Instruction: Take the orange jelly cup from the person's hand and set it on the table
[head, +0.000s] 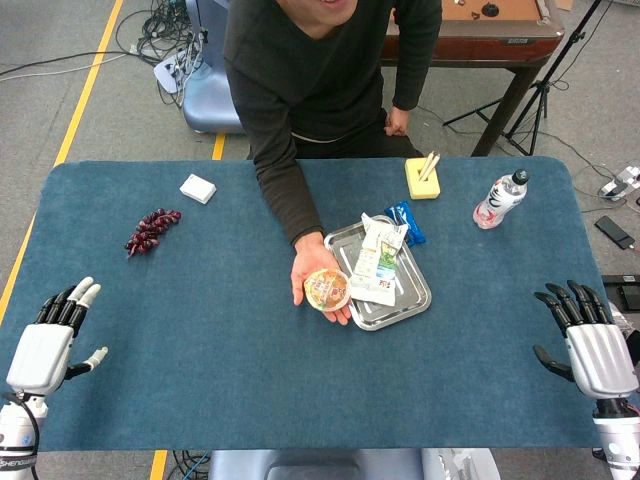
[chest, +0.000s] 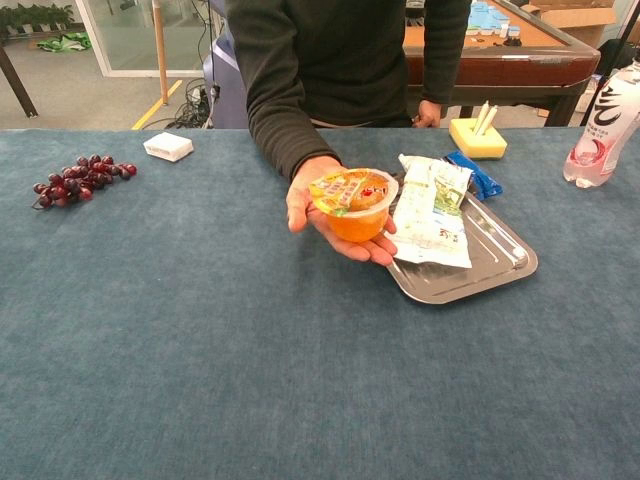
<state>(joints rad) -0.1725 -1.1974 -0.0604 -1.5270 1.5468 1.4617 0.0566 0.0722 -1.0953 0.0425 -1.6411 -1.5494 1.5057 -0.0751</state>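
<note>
The orange jelly cup (chest: 353, 204) sits upright on the person's open palm (chest: 330, 225), its printed foil lid sealed and facing up, the translucent orange body cradled by the fingers beneath. It lies about level with the fingertips of both robot hands, roughly midway between them.
</note>
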